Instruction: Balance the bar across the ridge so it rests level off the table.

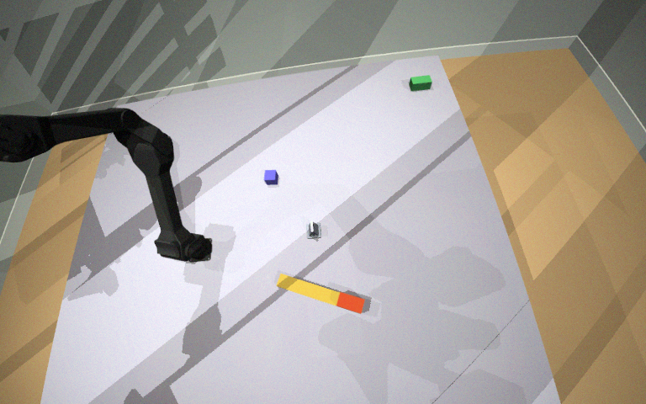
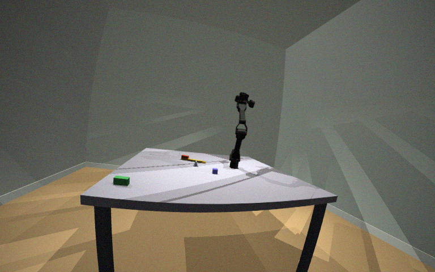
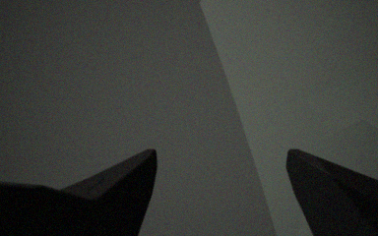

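The bar, yellow with a red block at one end, lies on the table away from the ridge; its yellow part (image 1: 309,289) (image 2: 196,160) and red end (image 1: 350,302) (image 2: 184,157) show in the top and exterior views. The small grey ridge (image 1: 313,230) (image 2: 195,164) stands on the table beside the bar, with nothing on it. My gripper (image 3: 221,158) is open and empty in the wrist view, with only walls between and beyond its fingers. The arm is raised high above the table, far from the bar. The fingers are out of frame in the top view and too small to make out in the exterior view.
A blue cube (image 1: 270,177) (image 2: 214,171) stands on the table (image 1: 228,362) (image 2: 205,192) between the arm's base and the ridge's far side. A green block (image 1: 420,83) (image 2: 121,180) lies near a far corner in the top view. Shadows cross the table.
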Controlling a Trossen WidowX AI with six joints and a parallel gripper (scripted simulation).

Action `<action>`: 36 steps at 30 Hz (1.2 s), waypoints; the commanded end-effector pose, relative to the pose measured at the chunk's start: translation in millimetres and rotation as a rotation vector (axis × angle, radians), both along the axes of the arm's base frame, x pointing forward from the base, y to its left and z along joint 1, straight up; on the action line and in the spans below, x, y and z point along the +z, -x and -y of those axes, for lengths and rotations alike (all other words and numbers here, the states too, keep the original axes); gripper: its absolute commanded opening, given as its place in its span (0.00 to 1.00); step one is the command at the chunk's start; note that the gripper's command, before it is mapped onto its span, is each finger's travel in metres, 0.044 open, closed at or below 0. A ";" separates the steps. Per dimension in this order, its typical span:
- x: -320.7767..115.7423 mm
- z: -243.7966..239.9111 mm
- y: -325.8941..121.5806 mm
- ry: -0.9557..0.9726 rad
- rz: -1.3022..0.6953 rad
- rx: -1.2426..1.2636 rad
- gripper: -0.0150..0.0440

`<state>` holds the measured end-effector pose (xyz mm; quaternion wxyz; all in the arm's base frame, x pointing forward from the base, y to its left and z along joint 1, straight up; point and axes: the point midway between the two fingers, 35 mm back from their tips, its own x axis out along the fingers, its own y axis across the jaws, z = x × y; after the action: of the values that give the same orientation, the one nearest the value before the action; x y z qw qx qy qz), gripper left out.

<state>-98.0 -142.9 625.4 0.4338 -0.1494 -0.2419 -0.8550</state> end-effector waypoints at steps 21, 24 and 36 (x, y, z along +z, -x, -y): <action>-63.5 107.2 -50.2 -0.399 -0.181 0.231 0.79; -65.4 109.6 -55.9 -0.397 -0.180 0.253 0.79; -92.1 140.0 -93.8 -0.559 -0.356 0.335 0.79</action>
<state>-16.9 -266.3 547.7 0.6119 -0.1202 0.0058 -0.7817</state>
